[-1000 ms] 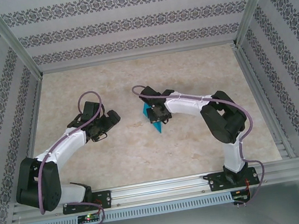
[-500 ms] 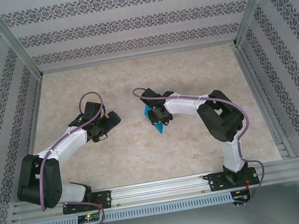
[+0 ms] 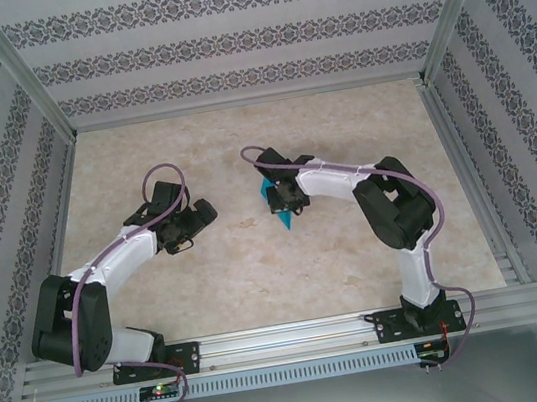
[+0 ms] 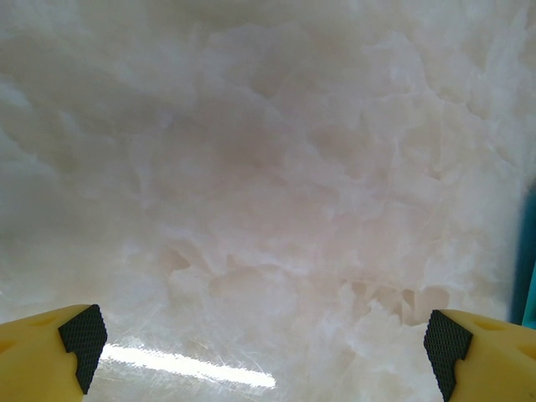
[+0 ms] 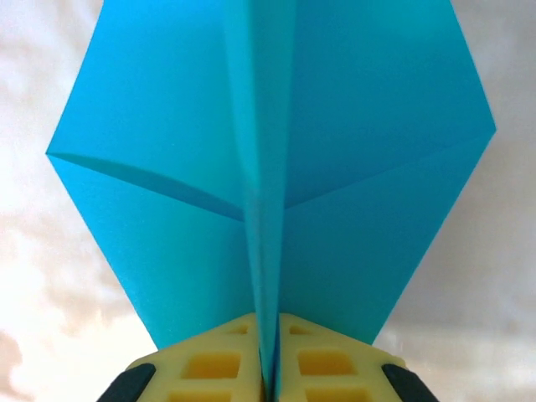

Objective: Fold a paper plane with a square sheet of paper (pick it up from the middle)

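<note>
In the right wrist view the plane [image 5: 352, 167] runs off the top edge. The near end of its middle fold is hidden between the right tool's [image 5: 266, 328] fingers [image 5: 209, 362], themselves cut by the bottom edge. From above, that tool covers much of the plane, its creases too small to read. In the left wrist view the counter [image 4: 268, 167] is blurred, a teal strip [image 4: 529, 260] is cut off at the right edge, and the left tool's [image 4: 264, 337] fingers run off the lower corners.

Robot test cell in a lab
Aluminium frame posts [image 3: 22, 76], wallpapered panels [image 3: 234, 39], a marble-look tabletop [image 3: 261, 283]; left arm [image 3: 115, 259] and right arm [image 3: 346, 179] bolted to a metal rail [image 3: 289, 337].
</note>
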You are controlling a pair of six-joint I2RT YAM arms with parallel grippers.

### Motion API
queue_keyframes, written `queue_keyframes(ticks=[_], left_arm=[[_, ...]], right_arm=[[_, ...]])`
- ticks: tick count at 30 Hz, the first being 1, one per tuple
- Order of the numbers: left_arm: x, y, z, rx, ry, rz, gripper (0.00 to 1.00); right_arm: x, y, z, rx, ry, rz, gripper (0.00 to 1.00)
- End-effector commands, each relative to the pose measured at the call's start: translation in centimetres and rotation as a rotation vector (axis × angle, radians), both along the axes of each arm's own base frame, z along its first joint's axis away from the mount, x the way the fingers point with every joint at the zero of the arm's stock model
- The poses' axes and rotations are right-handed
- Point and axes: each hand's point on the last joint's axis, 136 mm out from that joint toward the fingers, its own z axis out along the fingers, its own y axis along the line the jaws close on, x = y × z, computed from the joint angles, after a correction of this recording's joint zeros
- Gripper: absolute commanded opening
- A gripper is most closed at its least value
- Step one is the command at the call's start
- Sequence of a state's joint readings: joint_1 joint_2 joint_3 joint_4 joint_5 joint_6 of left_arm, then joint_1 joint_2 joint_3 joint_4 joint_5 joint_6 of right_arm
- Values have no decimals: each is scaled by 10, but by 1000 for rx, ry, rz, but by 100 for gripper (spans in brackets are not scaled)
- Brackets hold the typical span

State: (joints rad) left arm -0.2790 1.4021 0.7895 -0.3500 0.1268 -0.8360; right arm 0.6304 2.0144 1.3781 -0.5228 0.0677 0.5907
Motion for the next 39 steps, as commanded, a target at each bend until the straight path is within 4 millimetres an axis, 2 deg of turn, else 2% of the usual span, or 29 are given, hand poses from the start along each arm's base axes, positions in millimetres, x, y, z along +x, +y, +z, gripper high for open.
queue_keyframes(ticks=[1, 8, 16, 18, 21, 25, 29, 32, 35, 36, 39], left_arm=[[4, 3, 2, 12, 9, -13, 100], [4, 1, 2, 11, 13, -24, 100], [9, 1, 6, 17, 2, -28, 100], [12, 3, 9, 32, -5, -28, 100], [24, 7, 23, 56, -31, -20, 100], [48, 18, 55, 128, -118, -4, 100], [69, 30, 87, 214, -204, 1, 100], [81, 45, 106, 295, -252, 11, 100], [86, 66, 122, 379, -307, 42, 100], [86, 75, 126, 408, -333, 55, 100], [79, 102, 129, 474, -379, 108, 100]], right_arm=[[28, 3, 1, 3, -51, 21, 8], [53, -1, -6, -13, -58, 31, 12], [48, -6, -32, -33, -1, 13, 15], [49, -6, -29, -31, 0, 8, 15], [54, -1, -3, -2, -31, 4, 18], [64, 3, 55, 49, -123, -7, 29], [67, -2, 102, 72, -208, -26, 37], [66, -11, 135, 82, -275, -45, 47], [63, -40, 165, 40, -373, -85, 62], [62, -55, 178, 10, -428, -111, 67], [53, -110, 200, -103, -565, -196, 84]])
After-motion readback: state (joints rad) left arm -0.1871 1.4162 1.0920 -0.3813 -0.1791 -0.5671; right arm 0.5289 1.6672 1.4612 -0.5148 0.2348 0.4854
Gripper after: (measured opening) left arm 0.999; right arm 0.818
